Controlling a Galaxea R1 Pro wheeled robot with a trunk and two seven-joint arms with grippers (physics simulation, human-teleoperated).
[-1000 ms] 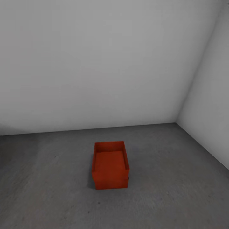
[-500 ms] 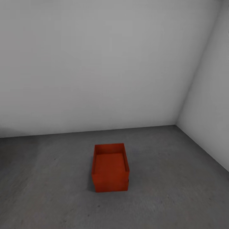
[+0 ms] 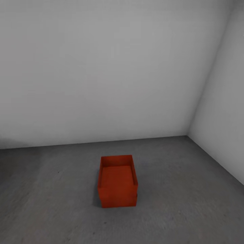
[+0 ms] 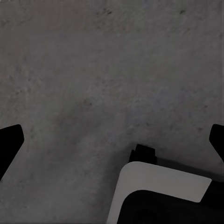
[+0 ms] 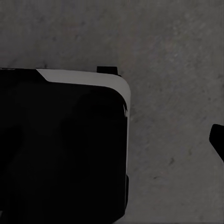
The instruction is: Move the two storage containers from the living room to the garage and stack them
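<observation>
We see the two storage containers [image 3: 117, 181] in the head view, stacked one on the other on the dark grey concrete floor [image 3: 51, 203] of the garage. The upper container sits squarely on the lower one, its open top facing up; the lower one shows as a narrow band under the front wall. The stack stands out from the white back wall [image 3: 101, 67] and well apart from the white side wall [image 3: 223, 118] at the right, near the room corner.

In the left wrist view we see the left gripper [image 4: 112, 144] pointing down at bare concrete, with one dark fingertip at each side edge of the frame. The fingers [image 4: 9, 142] are spread wide and grasp nothing. A white-and-black corner of the robot base [image 4: 161, 184] lies beneath.

In the right wrist view we see one dark fingertip [image 5: 218, 139] at the frame edge, over concrete and beside the robot base. We cannot tell the state of the right gripper from this single fingertip.
</observation>
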